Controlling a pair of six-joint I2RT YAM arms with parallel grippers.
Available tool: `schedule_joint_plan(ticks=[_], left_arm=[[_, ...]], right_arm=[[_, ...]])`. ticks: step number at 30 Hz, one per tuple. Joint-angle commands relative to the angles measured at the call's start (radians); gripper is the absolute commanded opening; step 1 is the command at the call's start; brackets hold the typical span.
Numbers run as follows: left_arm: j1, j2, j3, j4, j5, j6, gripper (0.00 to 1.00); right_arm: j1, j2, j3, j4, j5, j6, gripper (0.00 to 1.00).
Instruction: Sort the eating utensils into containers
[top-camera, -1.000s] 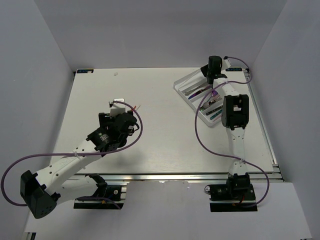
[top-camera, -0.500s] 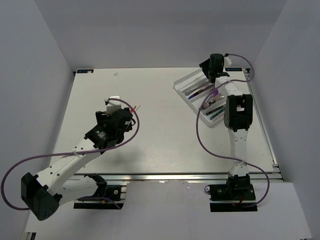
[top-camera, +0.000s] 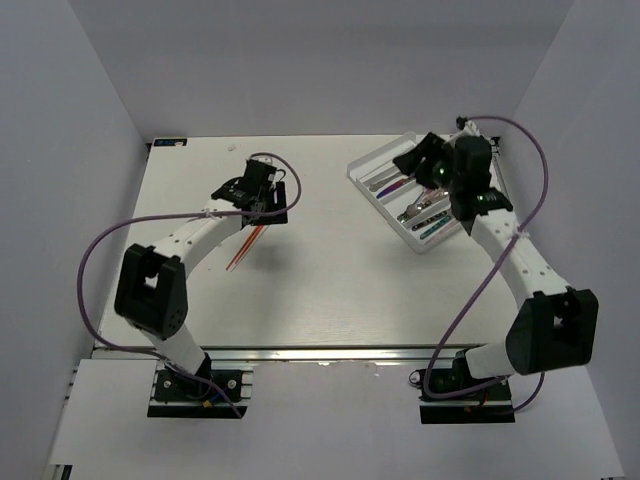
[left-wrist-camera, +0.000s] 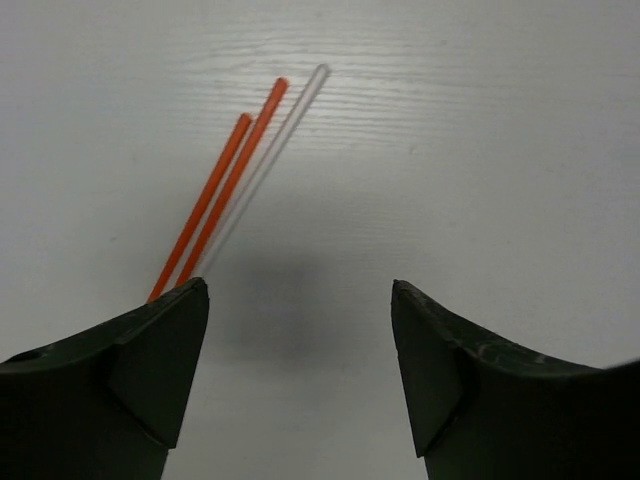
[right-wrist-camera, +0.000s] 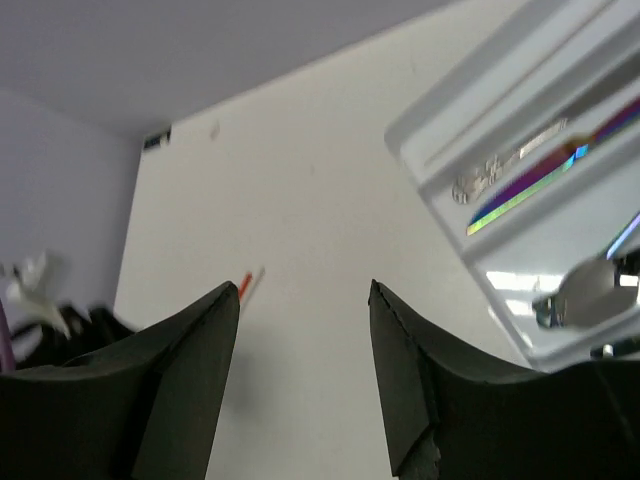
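Observation:
The white cutlery tray (top-camera: 365, 168) lies at the far right and holds several utensils (top-camera: 425, 212), silver and iridescent purple/teal. My right gripper (top-camera: 412, 162) is open and empty above the tray's far left end. The right wrist view shows that gripper (right-wrist-camera: 303, 290), the tray (right-wrist-camera: 430, 150), an iridescent handle (right-wrist-camera: 525, 190) and a silver spoon (right-wrist-camera: 590, 285). My left gripper (top-camera: 265, 208) is open and empty over the table's left middle. Two thin red-orange sticks (left-wrist-camera: 215, 195) and a clear one (left-wrist-camera: 275, 140) lie flat just below that gripper (left-wrist-camera: 298, 290). They also show in the top view (top-camera: 248, 245).
Purple cables loop from both arms over the table. Grey walls stand on three sides. The table's metal rail (top-camera: 320, 352) runs along the near edge.
The left gripper has moved farther back and right, to beside the red-orange sticks. The right arm has swung out to the right, its gripper still at the tray's far end.

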Motion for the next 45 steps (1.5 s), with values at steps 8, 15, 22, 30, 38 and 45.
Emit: schedule_joint_plan(ticks=[8, 15, 22, 30, 38, 45], left_arm=[[0.004, 0.311, 0.334, 0.026, 0.159, 0.219, 0.71], [0.006, 0.448, 0.445, 0.015, 0.13, 0.365, 0.59], [0.029, 0.489, 0.479, 0.021, 0.134, 0.43, 0.61], [0.072, 0.543, 0.495, -0.002, 0.205, 0.44, 0.63], [0.089, 0.577, 0.505, -0.009, 0.3, 0.436, 0.63], [0.089, 0.578, 0.497, -0.008, 0.309, 0.425, 0.6]], right_arm=[[-0.004, -0.064, -0.307, -0.043, -0.229, -0.134, 0.6], [-0.001, -0.103, -0.344, -0.02, -0.247, -0.129, 0.61], [-0.001, -0.091, -0.35, -0.013, -0.252, -0.128, 0.6], [0.011, -0.087, -0.362, 0.007, -0.252, -0.11, 0.6], [0.025, -0.082, -0.367, 0.006, -0.239, -0.099, 0.61], [0.033, -0.076, -0.365, 0.007, -0.235, -0.096, 0.61]])
